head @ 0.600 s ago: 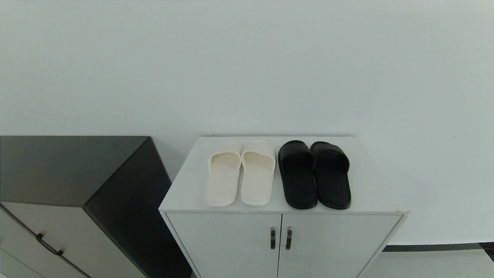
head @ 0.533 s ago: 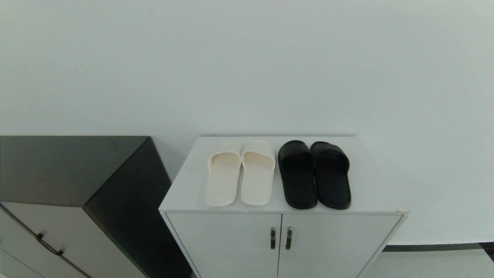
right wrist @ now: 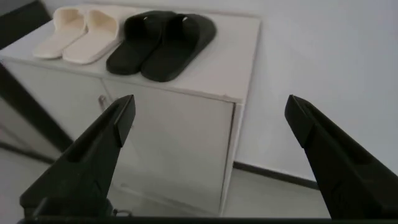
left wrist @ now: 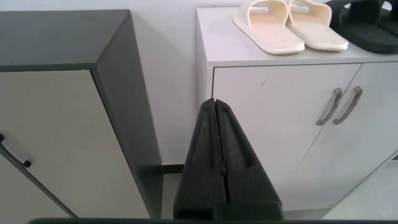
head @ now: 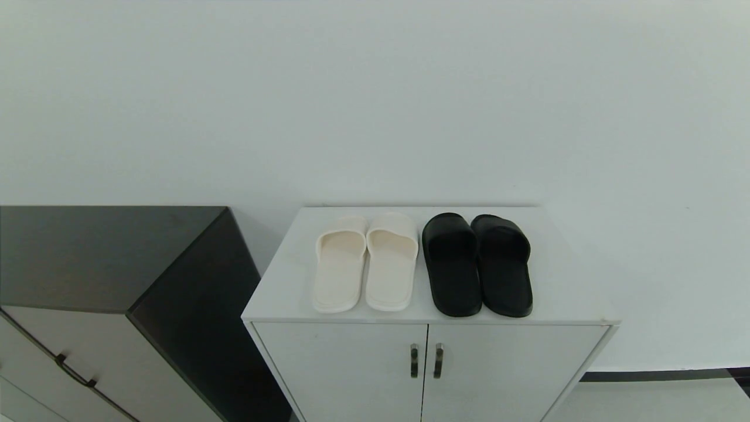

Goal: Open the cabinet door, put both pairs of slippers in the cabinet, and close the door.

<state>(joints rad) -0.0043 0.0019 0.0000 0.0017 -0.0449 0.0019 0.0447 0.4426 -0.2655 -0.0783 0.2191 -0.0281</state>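
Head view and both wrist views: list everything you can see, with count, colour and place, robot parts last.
cream slippers: two, cream, side by side on the white cabinet's top, left half
black slippers: two, black, side by side on the same top, right of the cream pair
white cabinet: one, white, against the wall, both doors shut
door handles: two, dark metal, where the doors meet
dark cabinet: one, dark top and side, pale front, left of the white cabinet
left claw: one, black, shut, facing the white cabinet's left door
right claw: one, black, open, facing its right corner
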